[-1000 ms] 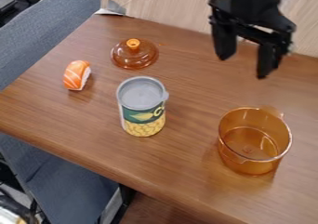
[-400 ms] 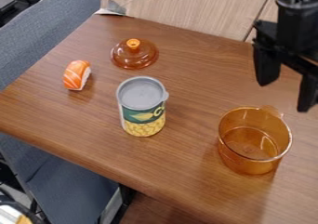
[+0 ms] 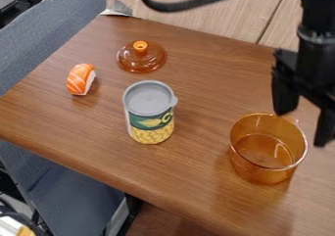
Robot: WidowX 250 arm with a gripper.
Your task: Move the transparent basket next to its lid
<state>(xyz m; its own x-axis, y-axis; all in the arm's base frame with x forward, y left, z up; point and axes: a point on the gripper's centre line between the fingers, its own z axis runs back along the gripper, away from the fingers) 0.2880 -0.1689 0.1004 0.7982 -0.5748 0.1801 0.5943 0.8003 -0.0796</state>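
The claw [image 3: 302, 129] hangs to the right of the can [image 3: 149, 125] in the view, its two fingers spread with nothing between them, by the far right side of the transparent basket [image 3: 249, 166]; whether it touches the rim, I cannot tell. The basket, amber and upright, stands well apart from the can, to its right and a little nearer the viewer, while the lid [image 3: 139, 62] lies just beyond the can. The likeliest slip is at the grasp: a finger coming down on top of the rim or the handle, rather than one inside the wall and one outside, would tip or shove the basket (smooth, curved sides like these probably slide easily). A shallow pinch might let it swing or drop once raised. The can itself is the chief obstacle, since a low, straight carry to the lid would pass close enough to knock it, so a lift or a wide path beyond it seems wiser. Left of the can and farther off sits a piece of sushi [image 3: 80, 79] on the tabletop [image 3: 196, 186], outside that route.
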